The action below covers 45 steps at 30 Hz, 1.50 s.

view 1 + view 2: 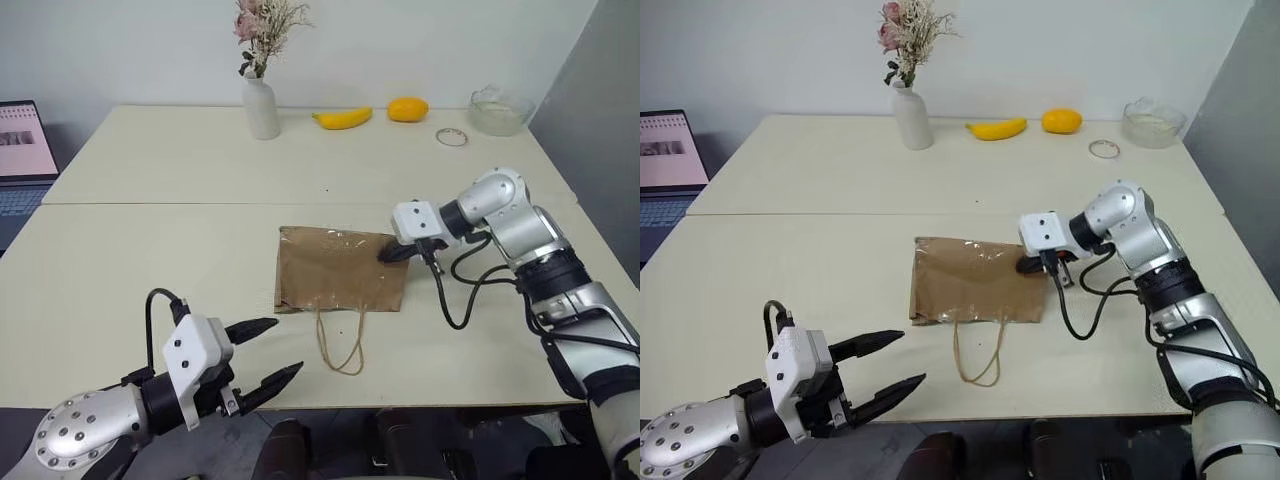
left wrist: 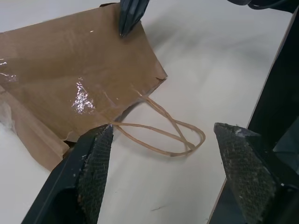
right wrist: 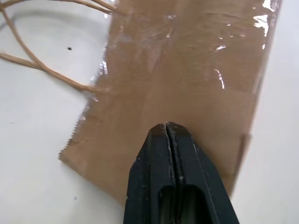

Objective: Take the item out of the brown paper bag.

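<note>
The brown paper bag (image 1: 340,270) lies flat on the cream table (image 1: 150,250), its tan cord handles (image 1: 340,350) trailing toward the near edge. My right gripper (image 1: 383,255) is shut, its tips at the bag's far right corner with nothing between the fingers (image 3: 166,140); I cannot tell whether they touch the paper. My left gripper (image 1: 288,345) hangs open over the table's near edge, left of the handles and apart from the bag. In the left wrist view the handles (image 2: 187,140) lie between its spread pads (image 2: 96,168). The item is hidden.
Along the far edge stand a white vase of dried flowers (image 1: 262,110), a banana (image 1: 342,118), an orange fruit (image 1: 408,109), a glass bowl (image 1: 500,110) and a small ring (image 1: 452,137). A laptop (image 1: 25,150) sits off the table's left side.
</note>
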Available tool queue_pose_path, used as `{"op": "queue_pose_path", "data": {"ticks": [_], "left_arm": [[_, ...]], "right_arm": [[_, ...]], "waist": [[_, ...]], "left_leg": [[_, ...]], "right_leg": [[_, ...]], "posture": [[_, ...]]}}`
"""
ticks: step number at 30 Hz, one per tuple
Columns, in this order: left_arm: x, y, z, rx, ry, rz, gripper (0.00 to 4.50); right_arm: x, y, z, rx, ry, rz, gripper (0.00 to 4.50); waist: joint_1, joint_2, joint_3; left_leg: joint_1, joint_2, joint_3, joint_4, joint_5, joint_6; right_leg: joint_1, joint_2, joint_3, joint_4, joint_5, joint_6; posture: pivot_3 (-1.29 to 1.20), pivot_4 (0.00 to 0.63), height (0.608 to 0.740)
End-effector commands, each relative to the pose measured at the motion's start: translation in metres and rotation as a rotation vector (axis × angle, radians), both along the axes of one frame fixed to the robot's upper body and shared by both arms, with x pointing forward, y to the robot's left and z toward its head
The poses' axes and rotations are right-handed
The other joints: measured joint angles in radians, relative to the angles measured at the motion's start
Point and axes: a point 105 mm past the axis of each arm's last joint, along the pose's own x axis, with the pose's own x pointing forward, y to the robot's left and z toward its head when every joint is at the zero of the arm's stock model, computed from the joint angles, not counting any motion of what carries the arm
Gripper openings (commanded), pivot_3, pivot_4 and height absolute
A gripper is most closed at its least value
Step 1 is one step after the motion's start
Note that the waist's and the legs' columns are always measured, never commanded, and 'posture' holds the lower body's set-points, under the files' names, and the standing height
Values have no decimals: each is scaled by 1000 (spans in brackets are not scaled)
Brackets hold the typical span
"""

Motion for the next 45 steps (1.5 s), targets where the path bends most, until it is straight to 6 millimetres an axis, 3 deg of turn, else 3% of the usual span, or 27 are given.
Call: {"op": "queue_pose_path", "data": {"ticks": [1,5,7,11,18,24,30,36,45], "left_arm": [[15,5,13,63,-124,-9,3613],[36,11,13,164,-250,-40,4471],[43,14,4,263,-298,-136,4500],[47,15,-18,375,-338,-335,4500],[70,-8,-29,387,-454,-489,4500],[74,-38,-49,361,-489,-603,4500],[80,-64,-51,310,-518,-620,4500],[84,-76,-35,204,-475,-564,3572],[106,-85,14,25,-391,-383,2236]], "right_arm": [[-16,1,36,165,-13,-2,35],[-46,-2,30,299,94,-82,920],[-70,-8,9,306,178,-150,1627],[-99,-17,-22,282,246,-275,3062],[-125,-28,-39,264,292,-423,3062],[-137,-36,-45,257,312,-508,3062],[-142,-37,-43,249,321,-520,3062],[-153,-32,-47,233,354,-498,3118],[-150,-8,-52,270,370,-447,3118]], "waist": [[4,0,0],[13,-1,-1],[25,-1,-1],[29,0,-1],[29,-2,-2],[29,-2,-2],[28,-3,-2],[27,-3,-2],[25,-4,-2]], "left_leg": [[0,0,0,0,0,0],[0,0,0,0,0,0],[-1,0,0,0,0,0],[-2,0,1,0,0,0],[-2,0,4,1,0,0],[-3,-1,7,1,0,0],[-3,-1,7,1,0,0],[-3,-1,8,1,0,0],[-3,-1,7,2,0,0]], "right_leg": [[0,0,-1,0,0,0],[1,0,-1,-1,0,0],[1,0,-1,-2,0,1],[-1,-1,0,-3,0,1],[0,-2,-2,-3,0,1],[-1,-2,-3,-5,2,6],[0,0,-3,-4,3,6],[0,0,-3,-5,3,7],[1,2,-3,-4,3,7]], "posture": [[0,150,740],[0,150,740],[0,150,740],[0,150,740],[0,150,740],[0,150,740],[0,150,740],[0,150,740],[0,150,740]]}}
